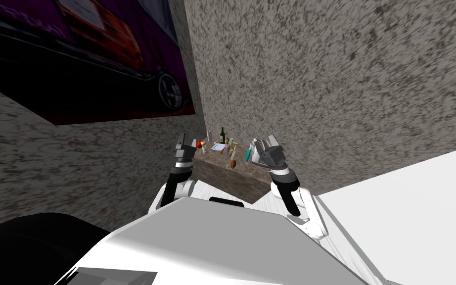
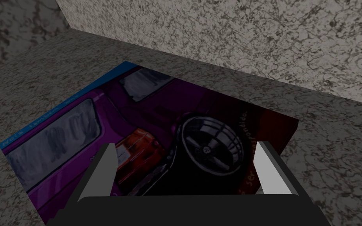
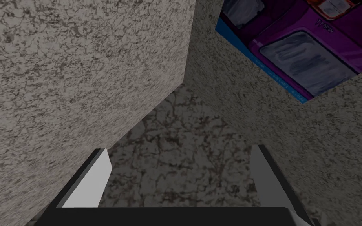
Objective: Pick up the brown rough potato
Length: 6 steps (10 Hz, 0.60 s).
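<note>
Left end effector [image 1: 186, 143] and right end effector [image 1: 264, 141] both wide, empty.
Brown potato [image 1: 233, 164] lies on the worktop [image 1: 229, 182] between them, touching neither.

Left of my right gripper [image 1: 265, 141], the clutter [image 1: 222, 146] on the surface [image 1: 222, 173] is too small to name; the poster [image 1: 73, 59] is cropped.

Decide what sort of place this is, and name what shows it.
Probably a room in a house: a car poster on a speckled wall, and a corner table holding a dark bottle and a brown potato.
</note>
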Motion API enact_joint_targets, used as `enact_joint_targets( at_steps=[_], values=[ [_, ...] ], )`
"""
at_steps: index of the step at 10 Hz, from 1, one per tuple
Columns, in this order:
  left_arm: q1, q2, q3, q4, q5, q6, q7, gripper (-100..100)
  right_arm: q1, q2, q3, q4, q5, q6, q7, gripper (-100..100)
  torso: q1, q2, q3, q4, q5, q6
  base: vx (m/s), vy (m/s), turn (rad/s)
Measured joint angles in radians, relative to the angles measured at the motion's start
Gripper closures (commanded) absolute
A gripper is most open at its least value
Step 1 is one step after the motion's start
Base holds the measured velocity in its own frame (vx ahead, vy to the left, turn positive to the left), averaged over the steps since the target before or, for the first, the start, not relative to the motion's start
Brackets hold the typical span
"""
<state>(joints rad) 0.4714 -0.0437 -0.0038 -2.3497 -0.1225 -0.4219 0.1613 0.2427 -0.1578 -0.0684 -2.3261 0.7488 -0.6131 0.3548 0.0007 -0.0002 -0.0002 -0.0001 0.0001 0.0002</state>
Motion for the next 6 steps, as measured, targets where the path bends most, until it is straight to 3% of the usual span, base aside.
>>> enact_joint_targets(
  at_steps=[6],
  values=[
    [0.0, 0.0, 0.0, 0.0, 0.0, 0.0, 0.0, 0, -0.053, -0.013, -0.039, 0.0, 0.176, -0.067, 0.085, -100, 0.0, 0.0, 0.0, 0.0, 0.0, 0.0, 0.007, 0.015, 0.018]
  ],
)
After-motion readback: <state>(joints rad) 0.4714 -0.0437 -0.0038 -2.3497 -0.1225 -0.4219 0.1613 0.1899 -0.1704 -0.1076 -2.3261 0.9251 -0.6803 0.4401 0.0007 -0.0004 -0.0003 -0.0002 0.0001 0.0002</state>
